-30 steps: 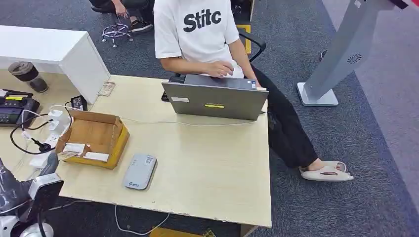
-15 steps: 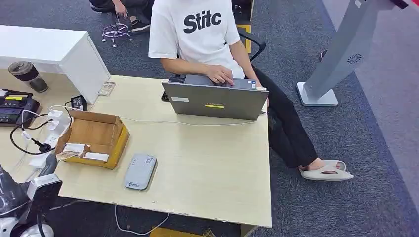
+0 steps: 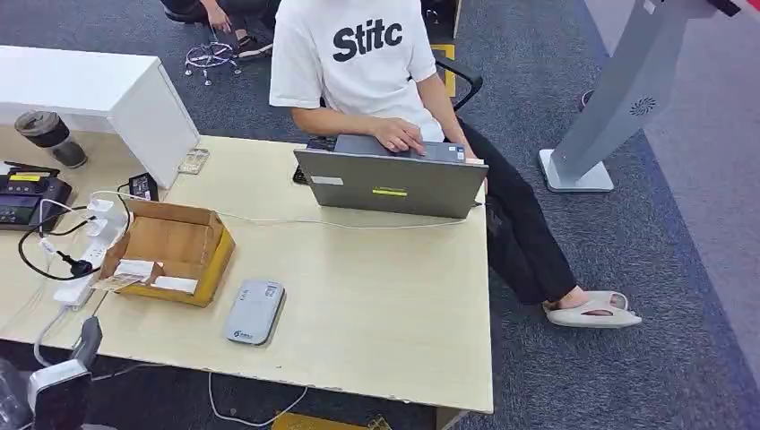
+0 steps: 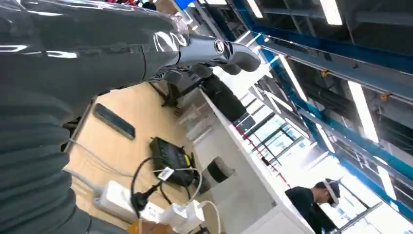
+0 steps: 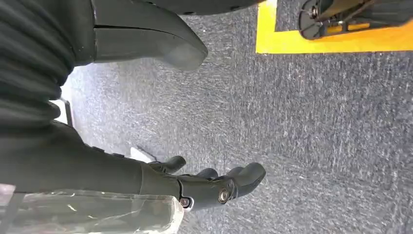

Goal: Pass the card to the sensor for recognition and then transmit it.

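Note:
A grey card sensor (image 3: pixel 254 311) lies flat near the front edge of the wooden table (image 3: pixel 385 296). Left of it stands an open cardboard box (image 3: pixel 170 251) with white cards (image 3: pixel 136 268) at its near end. My left arm (image 3: pixel 56 394) comes in low at the bottom left corner, short of the table edge. In the left wrist view my left hand (image 4: pixel 209 48) has its fingers stretched out and holds nothing. My right hand (image 5: pixel 214 187) hangs over grey carpet with fingers apart and nothing in it.
A person in a white T-shirt (image 3: pixel 358 54) types at a grey laptop (image 3: pixel 390 184) on the far edge. A power strip with cables (image 3: pixel 90 224), a black desk terminal (image 3: pixel 22 199) and a cup (image 3: pixel 49 134) crowd the left. A grey kiosk stand (image 3: pixel 618 98) rises at the right.
My left arm has dropped lower and back toward the bottom left corner. The person leaned slightly and moved a hand on the laptop. Box and sensor stay put.

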Robot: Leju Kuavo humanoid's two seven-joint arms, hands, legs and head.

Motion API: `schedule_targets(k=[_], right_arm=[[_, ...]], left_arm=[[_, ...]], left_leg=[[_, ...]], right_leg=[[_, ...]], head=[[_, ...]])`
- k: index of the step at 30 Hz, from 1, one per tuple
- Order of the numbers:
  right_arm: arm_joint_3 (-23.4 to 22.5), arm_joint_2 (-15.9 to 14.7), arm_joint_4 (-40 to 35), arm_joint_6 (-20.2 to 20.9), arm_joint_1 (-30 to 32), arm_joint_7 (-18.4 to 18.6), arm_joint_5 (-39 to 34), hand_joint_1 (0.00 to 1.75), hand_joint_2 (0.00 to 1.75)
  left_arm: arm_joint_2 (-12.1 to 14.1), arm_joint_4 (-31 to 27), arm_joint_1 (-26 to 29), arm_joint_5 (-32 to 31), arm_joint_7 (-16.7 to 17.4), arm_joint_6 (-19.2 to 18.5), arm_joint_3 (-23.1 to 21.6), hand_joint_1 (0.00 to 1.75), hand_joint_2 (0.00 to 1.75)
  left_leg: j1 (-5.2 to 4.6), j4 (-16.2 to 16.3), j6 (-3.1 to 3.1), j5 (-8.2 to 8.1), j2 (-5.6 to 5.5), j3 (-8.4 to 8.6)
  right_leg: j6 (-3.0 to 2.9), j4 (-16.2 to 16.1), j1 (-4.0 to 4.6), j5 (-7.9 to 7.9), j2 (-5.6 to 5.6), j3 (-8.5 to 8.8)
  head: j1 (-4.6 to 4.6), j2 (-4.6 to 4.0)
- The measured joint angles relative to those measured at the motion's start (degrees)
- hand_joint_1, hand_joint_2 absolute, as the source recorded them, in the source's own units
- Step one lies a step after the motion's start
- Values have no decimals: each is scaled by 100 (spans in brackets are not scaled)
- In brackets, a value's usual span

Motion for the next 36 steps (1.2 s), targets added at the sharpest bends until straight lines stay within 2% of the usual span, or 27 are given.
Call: schedule_targets(k=[3, 10, 17, 23, 27, 29, 34, 36], right_arm=[[-28, 0, 0, -15, 1, -30, 92, 0, 175], [-48, 0, 0, -87, 6, -57, 98, 0, 175], [-83, 0, 0, -90, 5, -55, 98, 0, 175], [-92, 4, 0, -105, 6, 48, 120, 0, 175], [-103, 17, 0, -157, 8, 44, 188, 0, 175], [-111, 26, 0, -186, 13, 15, 205, 0, 175], [-114, 28, 0, -190, 13, 7, 205, 0, 175], [-120, 42, 0, -205, 23, -31, 208, 0, 175]], left_arm=[[-378, 20, -7, 59, -250, -390, 536, 0, 175], [-908, 24, -34, 317, -377, -670, 1340, 0, 175], [-1089, 24, -47, 339, -383, -698, 1588, 0, 175], [-1205, 55, -67, 701, -313, -735, 1902, 0, 175], [-1251, 190, 33, 912, -195, -549, 2032, 0, 175], [-1264, 369, 96, 1136, -167, -157, 2029, 0, 175], [-1264, 384, 103, 1151, -165, -123, 2029, 0, 175], [-1299, 621, 159, 1290, -147, 284, 2029, 0, 175]], left_leg=[[0, 0, 0, 0, 0, 2], [1, 0, 0, 0, 0, 5], [1, 0, 0, 0, -1, 2], [1, 0, 0, 0, 0, 2], [0, 0, 0, 0, -2, 3], [0, 0, -1, -1, -2, 3], [0, 0, -1, -1, -2, 4], [0, 0, 0, -1, -2, 5]], right_leg=[[0, 0, 0, 0, 0, 0], [0, 0, 1, 0, 0, 0], [0, 0, 1, 0, -2, 1], [0, 0, 1, 0, -3, 2], [0, 0, 1, 0, -4, 2], [0, 0, 1, -1, -4, 2], [0, 0, 1, -1, -3, 2], [0, 0, 1, -1, -4, 1]], head=[[0, 0], [-2, 0], [-2, 0], [0, 0], [0, 0], [0, 0], [0, 0], [0, 0]])
